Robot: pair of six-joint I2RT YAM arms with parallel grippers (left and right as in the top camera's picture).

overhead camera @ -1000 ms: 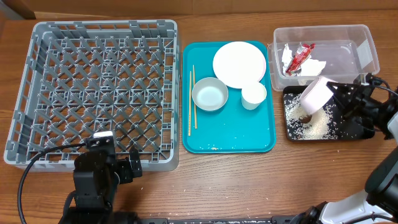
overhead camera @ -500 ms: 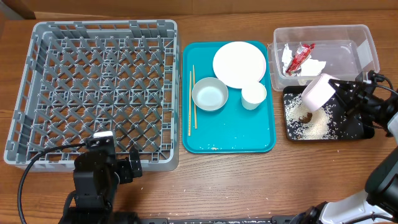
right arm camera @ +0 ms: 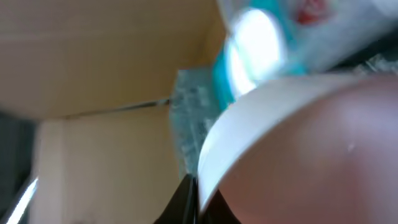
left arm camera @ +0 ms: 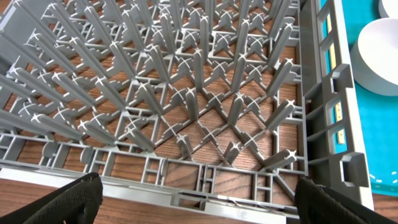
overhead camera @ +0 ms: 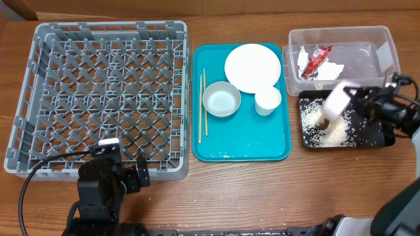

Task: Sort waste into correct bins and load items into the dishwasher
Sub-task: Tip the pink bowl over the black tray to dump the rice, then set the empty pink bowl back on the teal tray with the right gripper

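My right gripper (overhead camera: 355, 99), clamped on the bowl (overhead camera: 334, 103), has twisted it over the black tray (overhead camera: 375, 135) at the right. The rice (overhead camera: 335, 134) looks dumped. The left gripper (left arm camera: 205, 200) sits with its fingers apart.

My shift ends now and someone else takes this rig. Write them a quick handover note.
Left gripper: open, holding nothing, at the dish rack's front edge.
Right gripper: shut on a tilted bowl over the black tray.
Clear tub holds the red-and-white wrapper and crumpled paper; the black tray holds rice and a brown lump.
Teal tray: plate, second bowl, cup, chopsticks.
Done: waste appears sorted.
Left: load both bowls, plate, cup and chopsticks into the rack, which holds nothing yet.
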